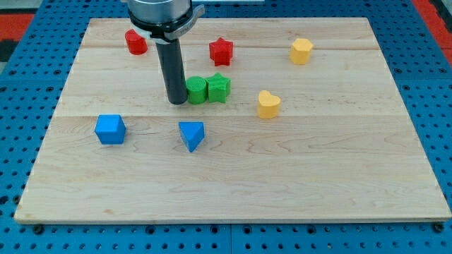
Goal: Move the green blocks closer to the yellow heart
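Observation:
A green round block [195, 91] and a green star block [219, 87] sit side by side, touching, near the board's upper middle. The yellow heart [268, 104] lies to their right and slightly lower, a short gap away from the star. My tip [176, 102] is at the lower end of the dark rod, right against the left side of the green round block.
A red round block [135, 42] is at the top left, a red star [221, 51] above the green blocks, a yellow hexagon block [301, 51] at the top right. A blue cube [110, 130] and a blue triangular block [191, 134] lie below. The wooden board [233, 197] rests on a blue pegboard.

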`<state>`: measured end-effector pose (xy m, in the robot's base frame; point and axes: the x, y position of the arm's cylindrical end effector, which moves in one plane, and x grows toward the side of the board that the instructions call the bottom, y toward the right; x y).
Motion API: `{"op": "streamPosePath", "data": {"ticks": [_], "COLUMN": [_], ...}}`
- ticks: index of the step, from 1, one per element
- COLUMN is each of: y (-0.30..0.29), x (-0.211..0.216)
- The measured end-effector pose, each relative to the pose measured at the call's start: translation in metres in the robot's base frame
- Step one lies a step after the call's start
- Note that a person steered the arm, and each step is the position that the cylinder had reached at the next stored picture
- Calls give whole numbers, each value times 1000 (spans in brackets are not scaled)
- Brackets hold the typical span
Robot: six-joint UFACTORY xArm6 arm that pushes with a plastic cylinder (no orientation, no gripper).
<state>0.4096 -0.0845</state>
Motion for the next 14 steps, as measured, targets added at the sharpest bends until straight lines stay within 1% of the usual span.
{"op": "streamPosePath", "data": {"ticks": [6,7,8,9,10,11,12,13,14], "y": [-1,-1,14,35,36,30,31,74,86], "x": [3,-3,-35,-46,-40,-51,-83,-72,-56]}}
